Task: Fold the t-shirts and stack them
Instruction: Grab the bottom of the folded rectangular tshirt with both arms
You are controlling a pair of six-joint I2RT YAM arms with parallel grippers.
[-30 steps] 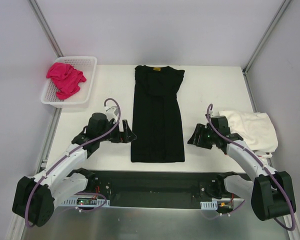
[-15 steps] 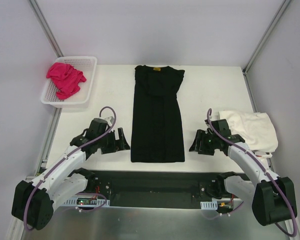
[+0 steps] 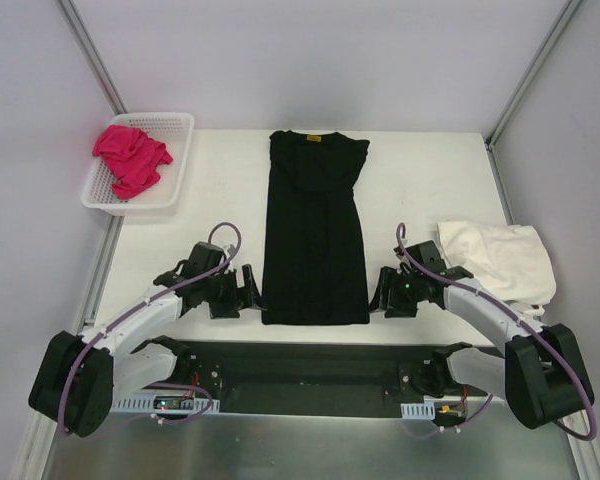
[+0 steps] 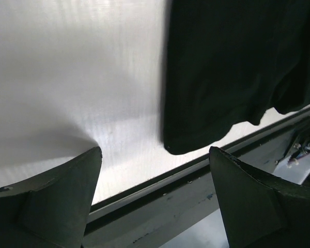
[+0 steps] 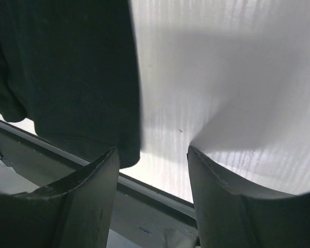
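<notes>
The left end effector is spread wide, the right end effector part open, both empty, by near corners of the black tee

black tee — wholly in frame; cream tee — partly behind right arm

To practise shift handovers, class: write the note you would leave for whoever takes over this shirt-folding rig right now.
Left gripper: open, empty, low beside the black t-shirt's near left corner.
Right gripper: open, empty, low beside its near right corner.
Things: black t-shirt lies mid-table as a long narrow strip. Pink t-shirt is crumpled in the basket, far left. Cream t-shirt sits in a loose heap at the table's right edge.
Done: black t-shirt's sides appear folded in.
Left: fold it crosswise, fold the other two, stack all.
</notes>
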